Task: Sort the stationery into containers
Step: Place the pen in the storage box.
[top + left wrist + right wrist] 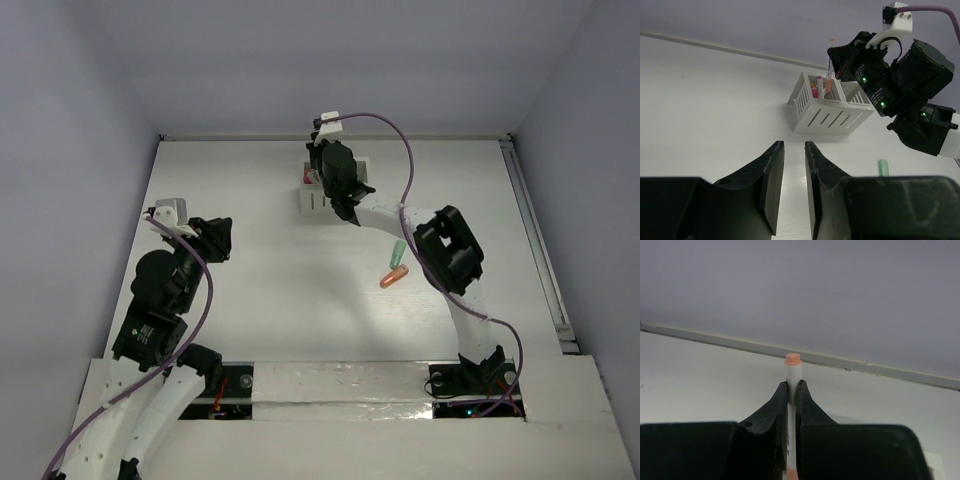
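The white two-compartment box (322, 199) stands at the back middle of the table. In the left wrist view the box (826, 116) holds several pens (819, 86) upright in its left compartment. My right gripper (791, 384) is shut on a white pen (793, 371) with an orange end and holds it upright just above the box; the pen also shows in the left wrist view (830, 54). My left gripper (794, 144) is a little open and empty, well above the table at the left (217, 240). The orange piece (394, 277) and the mint-green piece (398, 252) lie right of centre.
The right arm's forearm (447, 247) reaches over the table beside the two short pieces. The mint-green piece also shows in the left wrist view (883, 166). A rail (535, 230) runs along the table's right edge. Walls close the back and sides.
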Robot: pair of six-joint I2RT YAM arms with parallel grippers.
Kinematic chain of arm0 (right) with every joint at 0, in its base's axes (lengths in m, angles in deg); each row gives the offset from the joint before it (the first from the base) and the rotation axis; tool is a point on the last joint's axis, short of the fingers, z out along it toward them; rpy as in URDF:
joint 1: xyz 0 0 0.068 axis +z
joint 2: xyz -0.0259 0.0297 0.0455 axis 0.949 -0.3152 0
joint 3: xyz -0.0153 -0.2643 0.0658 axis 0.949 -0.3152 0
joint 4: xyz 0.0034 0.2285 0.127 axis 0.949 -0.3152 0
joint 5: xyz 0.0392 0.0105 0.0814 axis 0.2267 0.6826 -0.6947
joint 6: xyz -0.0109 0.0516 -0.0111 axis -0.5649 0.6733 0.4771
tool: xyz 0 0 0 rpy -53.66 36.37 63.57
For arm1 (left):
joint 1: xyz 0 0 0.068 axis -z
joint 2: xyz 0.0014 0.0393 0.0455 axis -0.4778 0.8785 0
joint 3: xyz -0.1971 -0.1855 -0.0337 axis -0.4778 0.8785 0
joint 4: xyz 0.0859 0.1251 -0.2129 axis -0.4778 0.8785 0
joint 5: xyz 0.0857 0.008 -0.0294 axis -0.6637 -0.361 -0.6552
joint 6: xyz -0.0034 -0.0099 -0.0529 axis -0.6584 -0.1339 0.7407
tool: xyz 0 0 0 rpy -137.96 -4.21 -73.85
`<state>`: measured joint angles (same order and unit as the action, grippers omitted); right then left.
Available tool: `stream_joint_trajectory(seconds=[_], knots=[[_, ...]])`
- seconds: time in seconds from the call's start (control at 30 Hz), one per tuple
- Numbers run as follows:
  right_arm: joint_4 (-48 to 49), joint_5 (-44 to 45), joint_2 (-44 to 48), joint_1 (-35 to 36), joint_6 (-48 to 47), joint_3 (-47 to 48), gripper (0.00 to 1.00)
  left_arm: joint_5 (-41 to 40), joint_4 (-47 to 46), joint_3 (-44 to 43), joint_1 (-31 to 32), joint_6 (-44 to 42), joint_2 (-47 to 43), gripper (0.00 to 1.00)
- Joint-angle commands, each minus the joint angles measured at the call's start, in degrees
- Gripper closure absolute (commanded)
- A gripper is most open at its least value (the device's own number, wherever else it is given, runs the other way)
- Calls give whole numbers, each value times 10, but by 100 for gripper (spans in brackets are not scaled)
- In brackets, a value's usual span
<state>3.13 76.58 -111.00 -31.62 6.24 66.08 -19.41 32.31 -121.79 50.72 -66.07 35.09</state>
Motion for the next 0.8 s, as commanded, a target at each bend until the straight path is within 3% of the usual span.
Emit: stream_joint_trajectory(seconds=[0.0,0.1,0.13,0.2,0.33,0.47,0.5,0.57,0.6,0.63,0.77], knots=[[59,19,-2,0,-23,31,100,-3,-25,-5,3,-6,11,79],[76,13,21,0,3,-21,88,2,-27,-5,3,-7,8,79],[89,3,30,0,11,-37,77,0,-27,-5,3,-7,6,79],[93,0,48,0,16,-65,68,0,-27,-5,3,-6,12,79],[87,-1,81,0,23,-94,40,12,-31,-3,3,-6,10,79],[78,3,136,0,35,-123,30,7,-29,-3,3,-5,13,79],[71,6,151,0,38,-133,30,13,-31,-2,3,-5,13,79],[41,26,208,0,84,-185,54,13,-32,-2,3,-5,5,79],[28,40,230,0,98,-210,73,7,-31,-2,3,-5,2,79],[-11,75,278,0,135,-237,100,4,-30,-3,3,-5,0,79],[-152,104,375,-19,261,-376,100,8,-30,-2,9,-4,-4,79]])
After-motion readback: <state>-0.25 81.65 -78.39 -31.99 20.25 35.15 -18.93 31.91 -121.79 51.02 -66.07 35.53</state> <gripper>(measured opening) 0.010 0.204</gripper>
